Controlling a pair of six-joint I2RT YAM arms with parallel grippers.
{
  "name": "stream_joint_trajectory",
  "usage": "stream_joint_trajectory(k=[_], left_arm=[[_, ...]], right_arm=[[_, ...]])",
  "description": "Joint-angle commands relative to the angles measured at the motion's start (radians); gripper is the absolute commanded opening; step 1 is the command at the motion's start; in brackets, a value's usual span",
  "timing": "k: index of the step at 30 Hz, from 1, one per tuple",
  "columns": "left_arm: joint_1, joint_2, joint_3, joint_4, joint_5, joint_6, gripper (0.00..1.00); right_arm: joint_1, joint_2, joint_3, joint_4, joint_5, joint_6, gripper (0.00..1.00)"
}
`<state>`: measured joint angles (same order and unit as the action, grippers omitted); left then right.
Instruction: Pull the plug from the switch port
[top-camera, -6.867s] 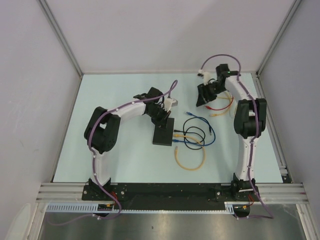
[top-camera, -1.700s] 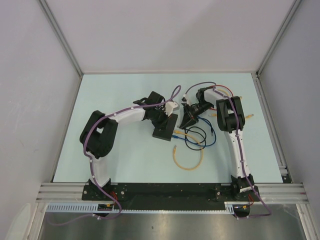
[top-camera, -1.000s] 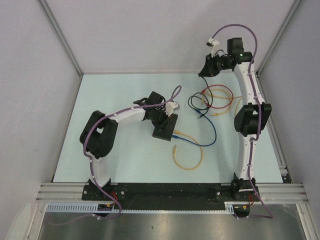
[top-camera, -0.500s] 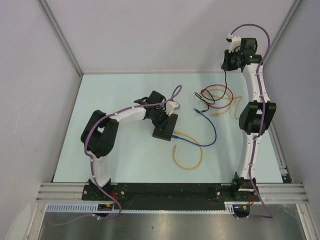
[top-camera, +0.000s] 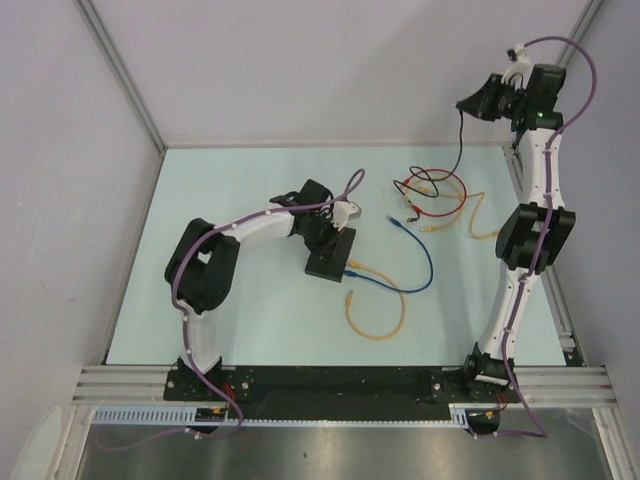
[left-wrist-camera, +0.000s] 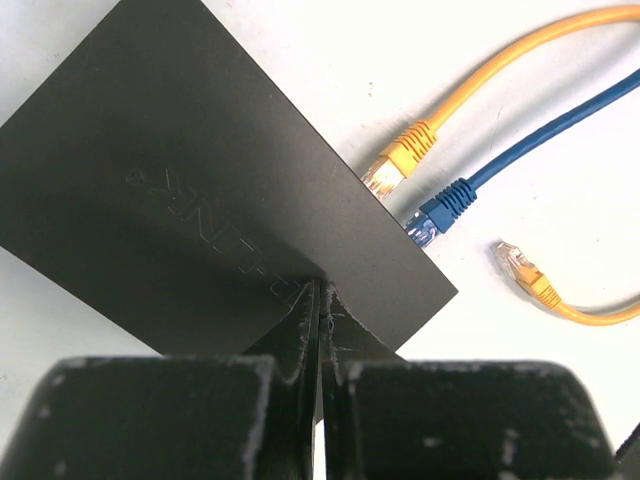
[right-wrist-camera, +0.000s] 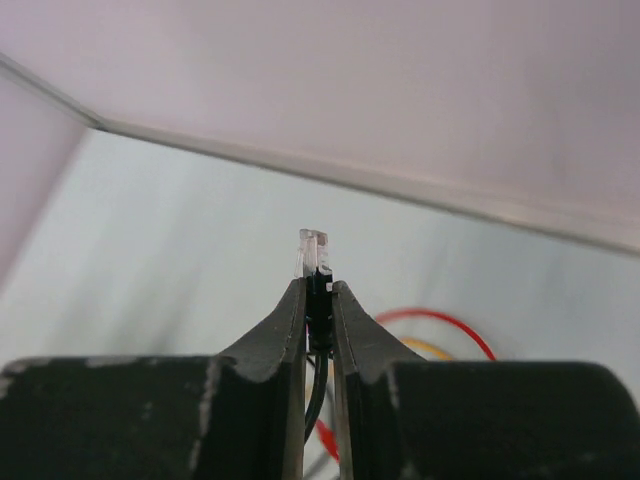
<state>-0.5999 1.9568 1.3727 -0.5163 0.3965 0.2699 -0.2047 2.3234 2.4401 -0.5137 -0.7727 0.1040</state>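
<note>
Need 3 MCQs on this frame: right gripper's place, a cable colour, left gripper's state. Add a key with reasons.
1. Where is the right gripper?
A) low, at centre
B) raised, at the far right corner
C) down by its own base

2. Which colour is the cable it holds?
A) black
B) blue
C) yellow

3. How is the left gripper?
A) shut, tips on the switch
B) wide open, in the air
C) half open, beside the box

Key: B, it is high up at the far right; A, the black cable hangs from its jaws; A, its fingers meet on the flat black box.
</note>
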Motion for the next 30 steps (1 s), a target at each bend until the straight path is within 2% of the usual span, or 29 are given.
stream_joint_trajectory(k=[1, 3, 6, 7, 11, 17, 22, 25, 26, 27, 29, 30], left_arm=[[-0.015, 0.094, 0.015, -0.027, -0.03, 0.009, 0.01], [-0.014, 0.097, 0.031, -0.031, -0.027, 0.011, 0.01], [-0.015, 0.1, 0.034, -0.034, -0.027, 0.011, 0.01], [-0.015, 0.1, 0.034, -0.031, -0.027, 0.011, 0.01], [-0.015, 0.1, 0.031, -0.028, -0.025, 0.006, 0.01], [-0.015, 0.096, 0.017, -0.024, -0.028, 0.006, 0.01], [-0.015, 0.08, 0.009, -0.027, -0.036, 0.012, 0.01], [-0.015, 0.065, 0.0, -0.028, -0.054, 0.028, 0.01], [-0.014, 0.06, -0.001, -0.025, -0.065, 0.032, 0.01], [-0.015, 0.057, -0.001, -0.024, -0.071, 0.037, 0.01], [-0.014, 0.039, -0.001, -0.025, -0.077, 0.046, 0.01], [-0.012, 0.031, -0.003, -0.024, -0.071, 0.049, 0.01]], right_arm=[[0.053, -0.196, 0.027, 0.412, -0.228, 0.363, 0.0], [0.05, -0.202, 0.04, 0.558, -0.202, 0.504, 0.0], [0.024, -0.179, 0.103, 0.644, -0.153, 0.577, 0.0], [0.016, -0.174, 0.117, 0.646, -0.145, 0.557, 0.0], [-0.018, -0.17, 0.12, 0.468, -0.07, 0.338, 0.0], [-0.03, -0.216, -0.097, 0.316, 0.082, 0.055, 0.0], [-0.025, -0.222, -0.326, 0.276, 0.176, -0.024, 0.0], [-0.013, -0.188, -0.368, 0.178, 0.216, -0.075, 0.03], [-0.012, -0.17, -0.371, 0.159, 0.211, -0.081, 0.11], [-0.007, -0.165, -0.381, 0.146, 0.225, -0.075, 0.24], [0.002, -0.18, -0.426, 0.136, 0.335, -0.052, 0.56], [0.011, -0.188, -0.434, 0.139, 0.355, -0.035, 0.63]])
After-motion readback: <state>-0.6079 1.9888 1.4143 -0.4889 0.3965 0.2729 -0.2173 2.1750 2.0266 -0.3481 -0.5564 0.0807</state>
